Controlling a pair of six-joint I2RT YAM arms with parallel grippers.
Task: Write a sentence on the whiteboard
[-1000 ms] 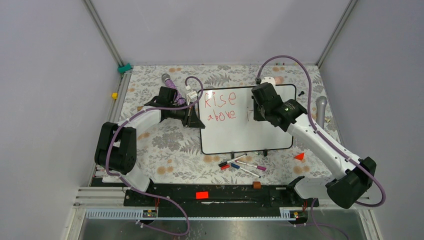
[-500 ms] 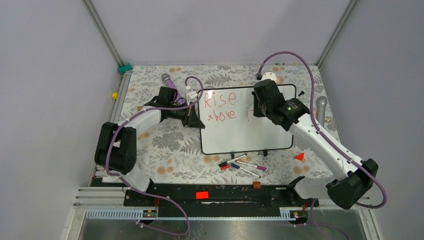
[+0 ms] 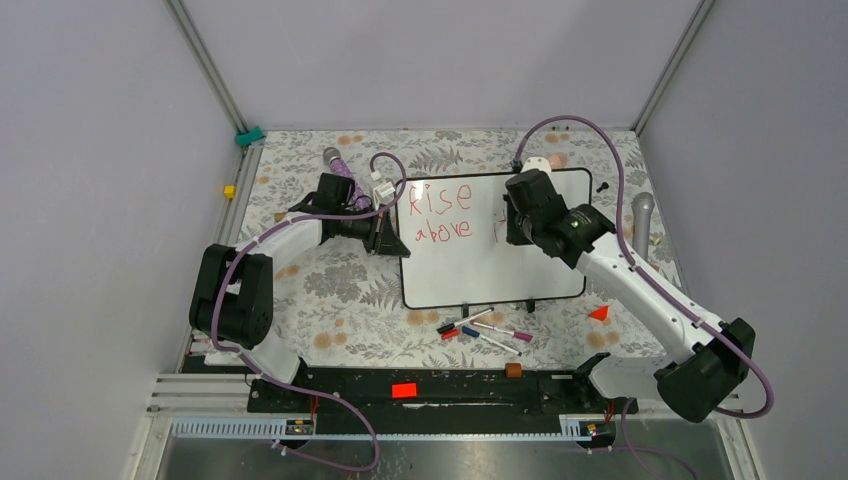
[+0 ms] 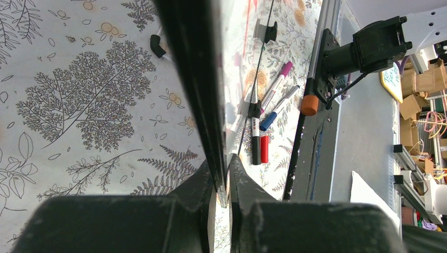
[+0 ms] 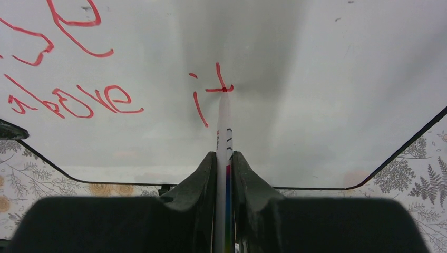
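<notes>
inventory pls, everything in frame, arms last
whiteboard: 1, white with black rim, table centre
sentence: 1, red, on the board; reads "Rise", "above", "it"
held marker: 1, white barrel, red tip, tip on the "t"
loose markers: 3, blue, magenta and black caps, plus a loose red cap, just near of the board
purple microphone: 1, far left of the board
grey microphone: 1, table's right edge
triangle: 1, orange-red, right of the loose markers
yellow cube: 1, left edge
teal piece: 1, far left corner
tablecloth: 1, floral
left gripper: shut on the whiteboard's left rim
right gripper: shut on the held marker
</notes>
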